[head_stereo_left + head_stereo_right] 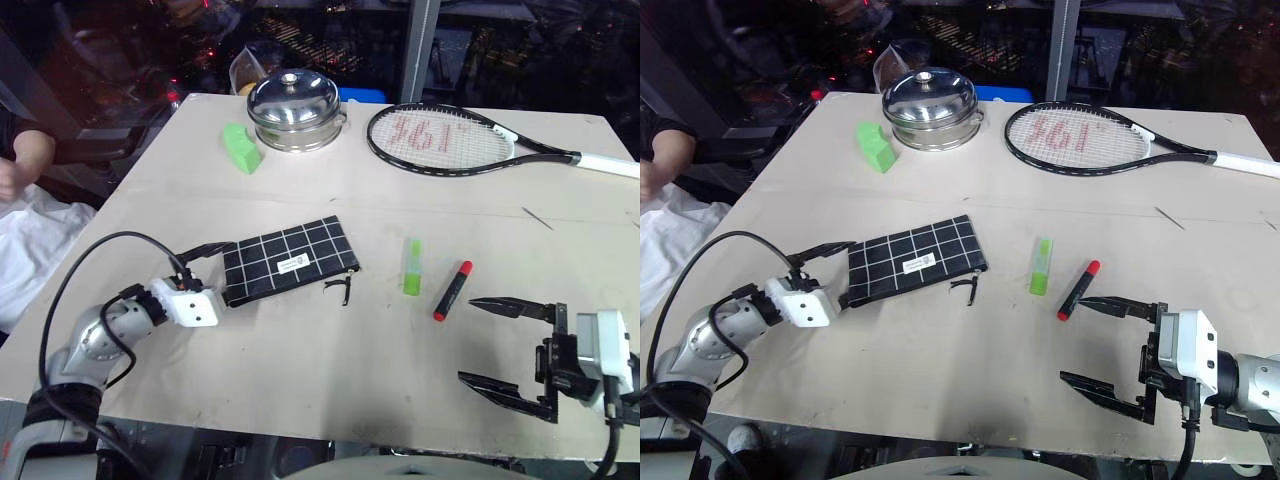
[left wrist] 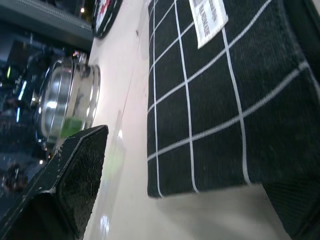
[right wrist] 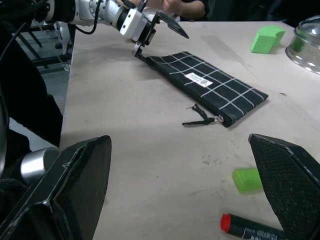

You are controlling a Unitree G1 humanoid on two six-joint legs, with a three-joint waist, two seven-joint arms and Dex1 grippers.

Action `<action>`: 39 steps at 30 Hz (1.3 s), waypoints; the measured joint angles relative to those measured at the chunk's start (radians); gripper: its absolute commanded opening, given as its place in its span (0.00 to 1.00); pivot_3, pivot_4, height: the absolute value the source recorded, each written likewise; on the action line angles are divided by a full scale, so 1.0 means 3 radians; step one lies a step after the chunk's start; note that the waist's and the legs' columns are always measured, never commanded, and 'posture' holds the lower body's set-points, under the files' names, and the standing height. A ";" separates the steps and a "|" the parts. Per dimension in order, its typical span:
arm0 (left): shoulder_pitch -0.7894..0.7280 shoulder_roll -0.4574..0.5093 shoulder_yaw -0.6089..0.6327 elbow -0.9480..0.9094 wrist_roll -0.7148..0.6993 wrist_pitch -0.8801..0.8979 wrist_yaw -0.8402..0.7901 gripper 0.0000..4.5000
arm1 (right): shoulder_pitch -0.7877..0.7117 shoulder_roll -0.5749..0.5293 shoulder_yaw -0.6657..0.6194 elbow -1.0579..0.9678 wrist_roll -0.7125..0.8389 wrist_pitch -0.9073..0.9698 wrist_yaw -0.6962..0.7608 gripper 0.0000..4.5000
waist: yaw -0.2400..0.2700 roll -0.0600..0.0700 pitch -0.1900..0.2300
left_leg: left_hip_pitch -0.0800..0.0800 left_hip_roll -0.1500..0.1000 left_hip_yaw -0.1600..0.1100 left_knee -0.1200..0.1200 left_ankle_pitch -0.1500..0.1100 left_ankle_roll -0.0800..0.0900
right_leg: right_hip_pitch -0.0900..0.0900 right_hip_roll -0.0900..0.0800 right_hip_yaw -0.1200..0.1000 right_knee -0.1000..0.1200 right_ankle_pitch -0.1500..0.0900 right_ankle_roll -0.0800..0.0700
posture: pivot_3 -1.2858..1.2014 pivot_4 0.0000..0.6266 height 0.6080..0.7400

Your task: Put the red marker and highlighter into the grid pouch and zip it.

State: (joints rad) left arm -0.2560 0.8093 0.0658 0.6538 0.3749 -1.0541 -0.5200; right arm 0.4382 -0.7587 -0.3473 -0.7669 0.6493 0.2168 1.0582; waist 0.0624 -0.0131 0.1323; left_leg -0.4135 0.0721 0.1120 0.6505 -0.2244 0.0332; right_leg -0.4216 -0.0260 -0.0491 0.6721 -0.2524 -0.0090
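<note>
The grid pouch [image 1: 290,261] lies flat on the tabletop [image 1: 300,370] and serves as the reference for all positions below. Its white label faces up. Its zipper pull [image 1: 343,289] trails onto the tabletop at the end of the pouch nearest the highlighter.

Left claw [image 1: 208,268]: open. The jaws stand wide apart at the end of the pouch farthest from the zipper pull. One finger is raised above that end; the other sits low at the pouch's corner. In the left wrist view the pouch fabric runs between the two fingers [image 2: 75,185]. Whether a finger touches the fabric cannot be determined.

Right claw [image 1: 500,345]: open. The jaws stand wide apart, well apart from the pouch, beyond the red marker. It holds nothing.

Highlighter [image 1: 412,266]: lies on the tabletop just past the zipper end of the pouch, apart from it. It is outside the pouch.

Red marker [image 1: 452,290]: lies on the tabletop on the far side of the highlighter from the pouch, near the highlighter but not touching it. The red cap points away from the robot. It is outside the pouch.

Other items, all beyond the pouch on the far part of the tabletop:
- Green block [image 1: 241,148], well apart from the pouch.
- Steel lidded pot [image 1: 296,110], just beside the green block.
- Tennis racket [image 1: 450,140], beside the pot.
</note>
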 measured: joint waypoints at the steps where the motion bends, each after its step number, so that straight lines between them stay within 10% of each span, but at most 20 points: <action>1: -0.0054 -0.0041 -0.0056 0.0023 -0.0024 0.0024 -0.0018 0.88 | 0.0004 0.0005 0.0025 -0.0006 -0.0024 0.0000 -0.0029 1.00 | 0.0020 0.0002 -0.0001 | 0.0000 -0.0001 -0.0001 0.0003 -0.0001 0.0001 | 0.0003 -0.0002 -0.0004 0.0000 -0.0001 0.0002 | 0.52 0.24 1.00; 10: 0.0103 -0.0199 -0.0429 -0.0681 -0.0943 0.0761 -0.0667 0.01 | -0.0180 0.0208 0.0315 -0.0103 -0.0305 0.0157 -0.0651 1.00 | -0.0098 -0.0014 -0.0004 | -0.0002 0.0003 0.0002 0.0009 -0.0006 0.0011 | 0.0015 -0.0014 -0.0022 0.0000 -0.0007 0.0010 | 0.52 0.24 1.00; 22: 0.0669 -0.0283 -0.0386 -0.2531 -0.2026 0.3175 -0.0924 0.01 | -0.2069 0.0946 0.1169 0.0406 -0.0105 0.2557 -0.2374 1.00 | -0.0214 -0.0024 0.0003 | -0.0002 0.0004 -0.0007 0.0008 -0.0004 0.0008 | 0.0016 -0.0005 -0.0019 0.0004 -0.0003 0.0001 | 0.52 0.24 1.00; 30: 0.0790 -0.0442 -0.0381 -0.2847 -0.2042 0.3541 -0.0867 0.01 | -0.2795 0.1512 0.1204 0.1023 0.0087 0.3191 -0.2661 1.00 | -0.0225 -0.0022 0.0004 | -0.0003 0.0003 -0.0007 0.0008 -0.0004 0.0008 | 0.0014 -0.0005 -0.0019 0.0004 -0.0001 -0.0002 | 0.52 0.24 1.00; 39: 0.0872 -0.0504 -0.0372 -0.2938 -0.1981 0.3567 -0.0857 0.00 | -0.2982 0.1568 0.1286 0.1327 0.0055 0.3183 -0.2566 0.14 | -0.0249 -0.0021 0.0005 | -0.0003 0.0004 -0.0007 0.0006 -0.0004 0.0008 | 0.0013 -0.0005 -0.0019 0.0004 0.0000 -0.0002 | 0.52 0.24 1.00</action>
State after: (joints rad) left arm 0.0057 0.6580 -0.0459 -0.2275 -0.2195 0.0159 -0.7771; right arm -0.4563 -0.2881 0.0384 -0.3688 0.6659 1.1717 0.2883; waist -0.0122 -0.0195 0.1336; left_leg -0.4145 0.0733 0.1099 0.6523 -0.2257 0.0356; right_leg -0.4175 -0.0274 -0.0548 0.6733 -0.2525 -0.0096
